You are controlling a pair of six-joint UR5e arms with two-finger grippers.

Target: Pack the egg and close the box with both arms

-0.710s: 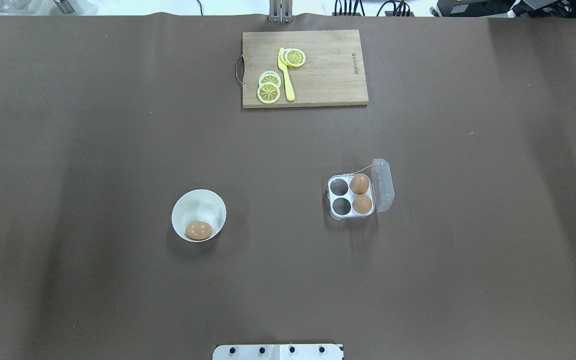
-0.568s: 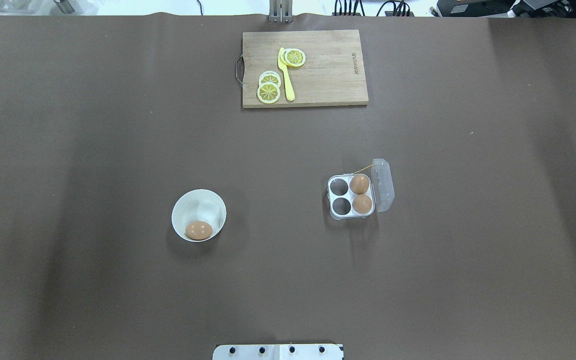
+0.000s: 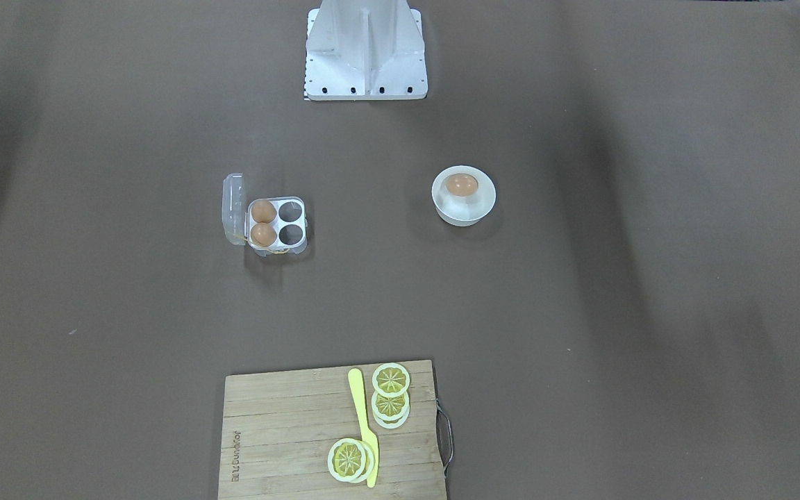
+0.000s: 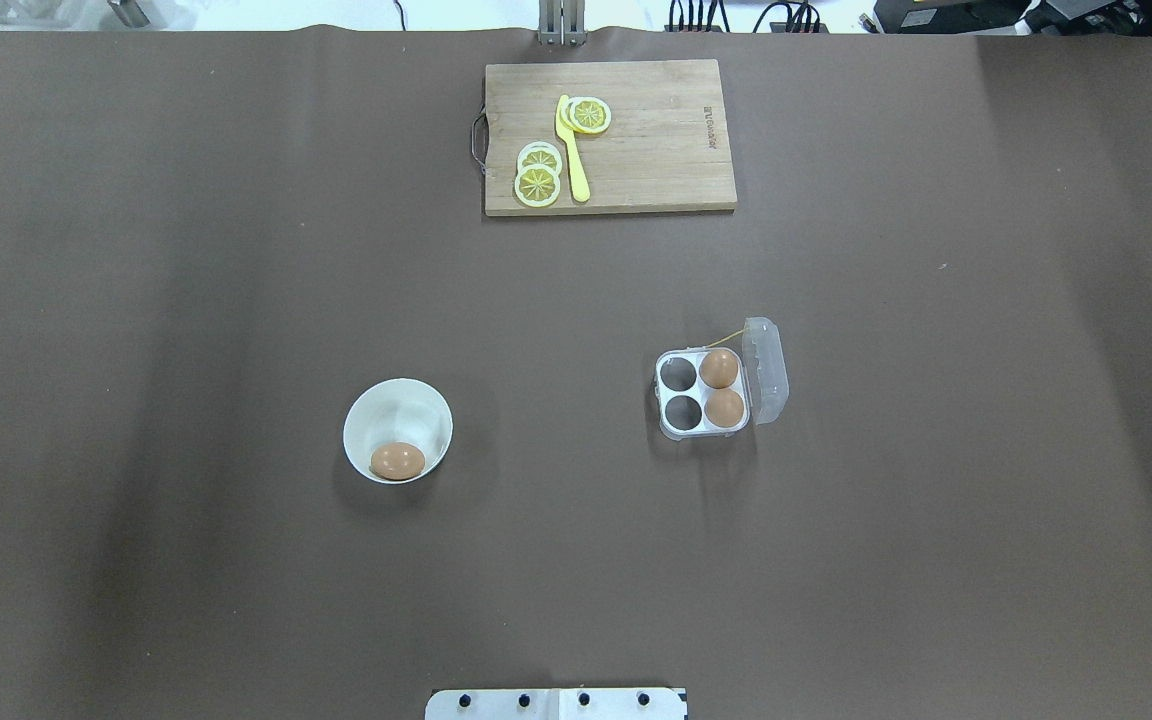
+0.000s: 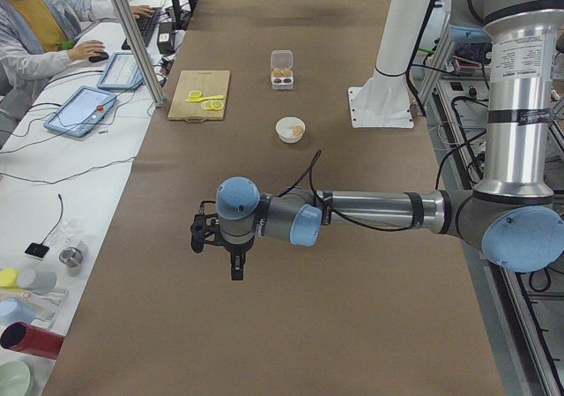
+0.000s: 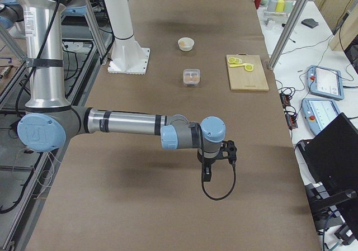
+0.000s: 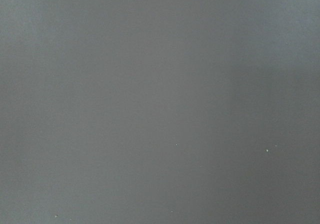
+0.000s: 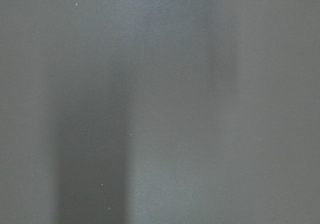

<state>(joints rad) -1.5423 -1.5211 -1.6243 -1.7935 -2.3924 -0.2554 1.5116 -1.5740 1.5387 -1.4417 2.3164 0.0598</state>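
The egg (image 4: 397,460) lies in a round white bowl (image 4: 398,410) left of centre; it also shows in the front view (image 3: 462,185). The clear box (image 4: 701,392) stands right of centre with its lid (image 4: 767,370) open to the right. Two brown eggs (image 4: 719,368) (image 4: 724,407) fill its right cups; the two left cups are empty. Both arms are outside the overhead and front views. The left gripper (image 5: 236,268) and right gripper (image 6: 207,174) hang over bare table far out at the two ends. I cannot tell whether they are open or shut.
A wooden cutting board (image 4: 656,150) with lemon slices (image 4: 538,183) and a yellow knife (image 4: 572,150) lies at the far side. The white base stand (image 3: 365,48) is at the near edge. Both wrist views show only brown tabletop. An operator (image 5: 35,26) sits at a side desk.
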